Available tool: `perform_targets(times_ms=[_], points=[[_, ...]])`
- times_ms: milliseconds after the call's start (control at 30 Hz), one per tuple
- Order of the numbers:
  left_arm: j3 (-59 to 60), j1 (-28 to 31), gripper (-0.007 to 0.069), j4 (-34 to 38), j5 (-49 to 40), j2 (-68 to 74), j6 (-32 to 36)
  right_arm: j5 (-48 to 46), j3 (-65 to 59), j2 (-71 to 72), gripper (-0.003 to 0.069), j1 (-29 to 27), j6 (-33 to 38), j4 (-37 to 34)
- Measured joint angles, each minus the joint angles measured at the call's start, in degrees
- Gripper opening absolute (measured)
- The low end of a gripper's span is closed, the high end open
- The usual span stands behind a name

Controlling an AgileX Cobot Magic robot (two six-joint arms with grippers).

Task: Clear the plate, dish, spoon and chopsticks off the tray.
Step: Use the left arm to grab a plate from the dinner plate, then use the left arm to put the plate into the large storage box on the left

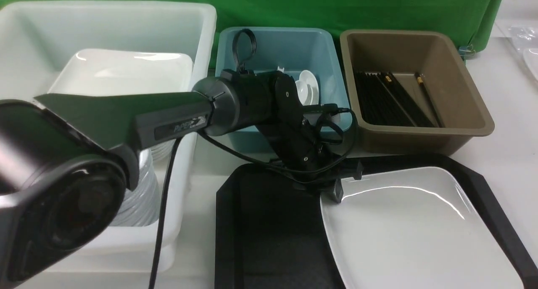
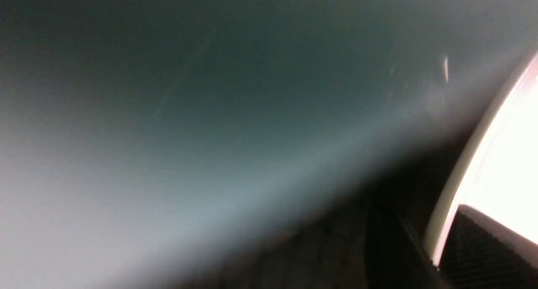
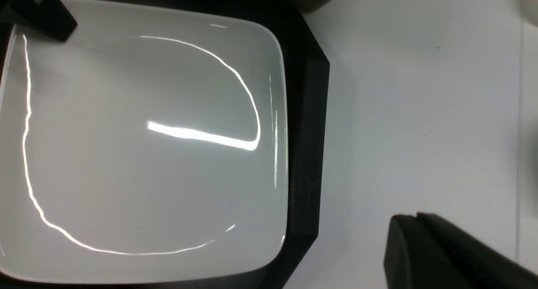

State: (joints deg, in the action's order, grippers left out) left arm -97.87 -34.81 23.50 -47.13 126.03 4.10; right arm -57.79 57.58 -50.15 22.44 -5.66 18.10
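The large white plate [image 1: 412,230] lies on the right half of the black tray [image 1: 273,230]. My left gripper [image 1: 335,191] reaches across to the plate's far left corner and is closing on its rim. In the left wrist view the plate [image 2: 504,146] has its rim next to one textured pad [image 2: 483,251]. My right gripper [image 3: 405,226] is shut and empty, over the white table beside the tray [image 3: 304,133]. White spoons [image 1: 307,87] lie in the teal bin. Black chopsticks [image 1: 391,97] lie in the brown bin. Small white dishes [image 1: 141,192] are stacked in the white tub, partly hidden by my left arm.
A big white tub [image 1: 105,24] at the left holds another large white plate [image 1: 126,70]. The teal bin [image 1: 277,45] and brown bin [image 1: 420,45] stand behind the tray. A green cloth hangs at the back. My left arm crosses in front of the tub.
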Motion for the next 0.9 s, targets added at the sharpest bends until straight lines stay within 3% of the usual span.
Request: perform_targets(times_ms=[133,267,900], points=[[0.0,-0.1,0.0050,-0.4,-2.4,-5.3,1.4,0.0,0.0,0.0,0.0035,0.0,0.2,0.0],[0.0,-0.1,0.0023,-2.4,-4.1,-9.7,1.9,0.0,0.0,0.0,0.0035,0.0,0.2,0.0],[0.1,-0.1,0.0010,-12.0,-8.7,-19.5,1.2,0.0,-0.1,0.0,0.0035,0.0,0.2,0.0]])
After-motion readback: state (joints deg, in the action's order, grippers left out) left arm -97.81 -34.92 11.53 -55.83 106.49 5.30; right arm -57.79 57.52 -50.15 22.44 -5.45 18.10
